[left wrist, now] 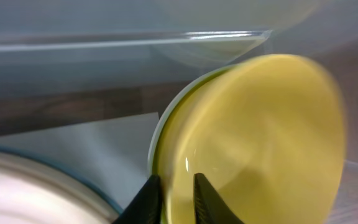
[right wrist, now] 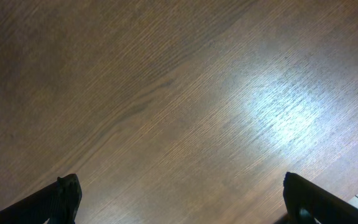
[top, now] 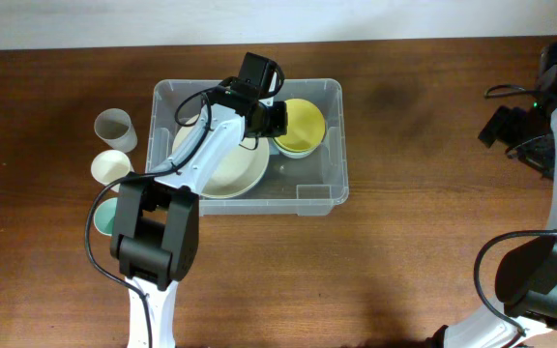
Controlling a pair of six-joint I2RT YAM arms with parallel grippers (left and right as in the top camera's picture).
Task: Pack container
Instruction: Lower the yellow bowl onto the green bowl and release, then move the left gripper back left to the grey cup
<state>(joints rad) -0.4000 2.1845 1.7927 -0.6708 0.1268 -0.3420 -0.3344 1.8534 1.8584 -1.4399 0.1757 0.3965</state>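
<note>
The container (top: 338, 164), a clear plastic bin, stands on the wooden table left of centre. Inside it a yellow bowl (top: 303, 124) sits at the back right and a large cream bowl (top: 230, 172) at the left. My left gripper (top: 277, 120) reaches into the bin at the yellow bowl's left rim. In the left wrist view the yellow bowl (left wrist: 260, 137) fills the right side, and the left gripper (left wrist: 178, 198) straddles its rim, jaws slightly parted, one finger outside and one inside. My right gripper (right wrist: 179, 193) hangs wide open over bare table, holding nothing.
Three cups stand left of the bin: a grey one (top: 114, 128), a cream one (top: 111, 166) and a teal one (top: 104, 218), partly under the left arm. The right arm (top: 515, 126) is at the far right edge of the table.
</note>
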